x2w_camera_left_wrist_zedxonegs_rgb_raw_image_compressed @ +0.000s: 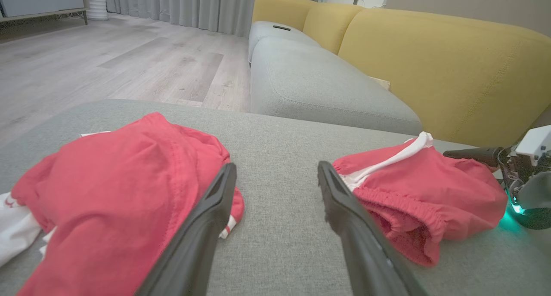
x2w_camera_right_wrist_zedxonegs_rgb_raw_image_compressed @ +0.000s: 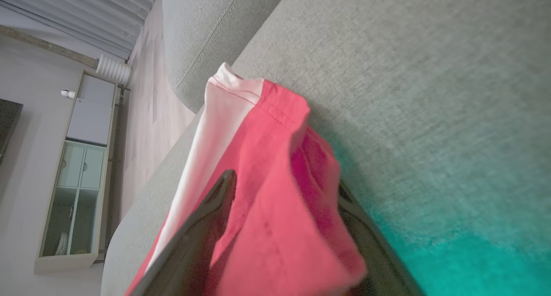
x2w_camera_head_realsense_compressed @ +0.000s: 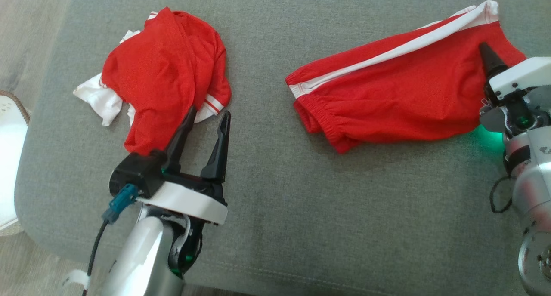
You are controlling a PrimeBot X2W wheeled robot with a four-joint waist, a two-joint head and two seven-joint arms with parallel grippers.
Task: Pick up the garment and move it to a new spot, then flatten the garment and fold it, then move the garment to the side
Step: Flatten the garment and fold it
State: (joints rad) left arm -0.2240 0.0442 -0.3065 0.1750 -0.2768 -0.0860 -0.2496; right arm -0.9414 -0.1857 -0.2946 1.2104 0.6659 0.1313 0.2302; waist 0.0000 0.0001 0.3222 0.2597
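Observation:
Two red garments lie on a grey cushion [x2w_camera_head_realsense_compressed: 301, 210]. A crumpled red and white top [x2w_camera_head_realsense_compressed: 163, 68] [x2w_camera_left_wrist_zedxonegs_rgb_raw_image_compressed: 116, 188] sits at the left, and red shorts with a white side stripe [x2w_camera_head_realsense_compressed: 400, 85] [x2w_camera_left_wrist_zedxonegs_rgb_raw_image_compressed: 422, 188] lie spread at the right. My left gripper [x2w_camera_head_realsense_compressed: 209, 112] [x2w_camera_left_wrist_zedxonegs_rgb_raw_image_compressed: 276, 166] is open at the top's near edge, its left finger above the cloth and nothing between the fingers. My right gripper [x2w_camera_head_realsense_compressed: 490, 63] [x2w_camera_right_wrist_zedxonegs_rgb_raw_image_compressed: 285, 180] is at the shorts' right end. Its jaws stand wide, with a fold of the shorts [x2w_camera_right_wrist_zedxonegs_rgb_raw_image_compressed: 267, 227] between them, one finger on top and the other partly under the cloth.
Beyond the cushion stands a sofa with a grey seat and yellow back [x2w_camera_left_wrist_zedxonegs_rgb_raw_image_compressed: 430, 59]. Wooden floor [x2w_camera_left_wrist_zedxonegs_rgb_raw_image_compressed: 107, 59] lies to the left. A woven basket with something white [x2w_camera_head_realsense_compressed: 8, 158] sits by the cushion's left edge. Bare cushion separates the two garments.

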